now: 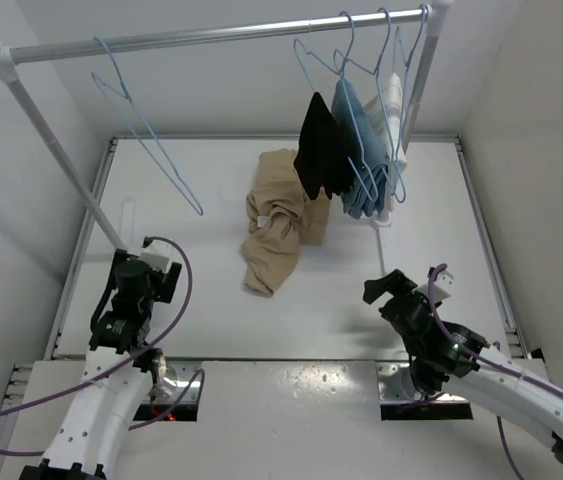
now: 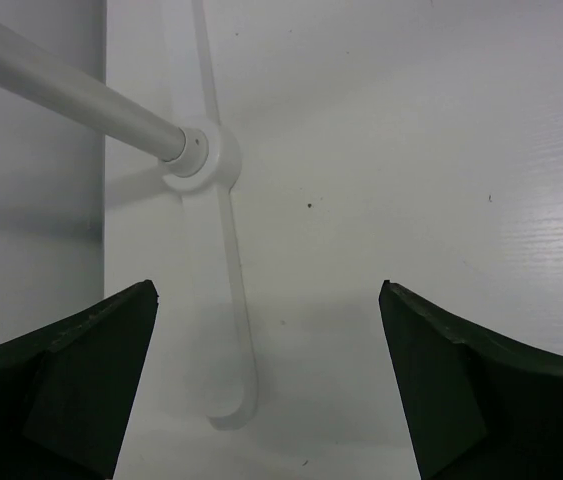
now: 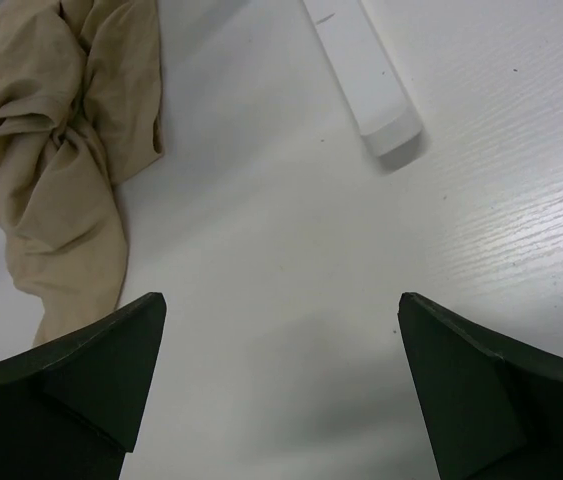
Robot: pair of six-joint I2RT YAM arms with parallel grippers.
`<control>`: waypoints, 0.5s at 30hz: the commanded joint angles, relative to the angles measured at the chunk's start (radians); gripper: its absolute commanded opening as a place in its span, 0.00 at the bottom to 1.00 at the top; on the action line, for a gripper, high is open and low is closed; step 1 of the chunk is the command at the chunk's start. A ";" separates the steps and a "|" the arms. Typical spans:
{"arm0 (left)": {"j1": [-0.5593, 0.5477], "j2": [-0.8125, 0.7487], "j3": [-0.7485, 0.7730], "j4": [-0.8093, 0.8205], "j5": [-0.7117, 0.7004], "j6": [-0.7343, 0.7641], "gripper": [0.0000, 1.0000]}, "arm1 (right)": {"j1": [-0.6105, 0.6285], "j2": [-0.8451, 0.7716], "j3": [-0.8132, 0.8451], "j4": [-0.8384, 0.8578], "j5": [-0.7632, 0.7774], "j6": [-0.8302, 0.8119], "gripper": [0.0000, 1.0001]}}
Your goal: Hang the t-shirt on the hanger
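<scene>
Plainly, both grippers stand wide open and hold nothing. The left gripper (image 2: 269, 292) hovers over bare table (image 2: 441, 150), its dark fingers (image 2: 71, 380) spread far apart and touching nothing. Between them its wrist view shows the rack's slanted post (image 2: 61, 90) meeting a round socket on a flat white foot (image 2: 234, 340). The right gripper (image 3: 281, 300) is spread just as wide above the tabletop, apart from everything. The t-shirt (image 3: 61, 160) lies crumpled and twisted on the table. It sits at the upper left of the right wrist view, beyond the left fingertip and not touching it. A second white rack foot (image 3: 366, 75) lies at the top of that view. Only the top view shows the rail (image 1: 211, 36), with the hanger (image 1: 149, 135) hanging bare and alone near its left end, well apart from the t-shirt. Toward the rail's right end a black garment (image 1: 319, 150), a blue garment (image 1: 359, 150) and a white garment (image 1: 393, 100) hang on like hangers.
</scene>
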 commanded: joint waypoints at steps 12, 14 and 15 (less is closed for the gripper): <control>0.007 -0.126 0.136 -0.106 0.223 0.149 0.97 | -0.002 0.206 -0.055 0.441 -0.225 -0.265 1.00; 0.007 -0.192 0.167 -0.185 0.412 0.207 0.92 | -0.002 0.271 -0.023 0.452 -0.238 -0.294 1.00; 0.007 -0.215 0.201 -0.213 0.470 0.285 0.84 | -0.002 0.303 -0.009 0.466 -0.239 -0.308 1.00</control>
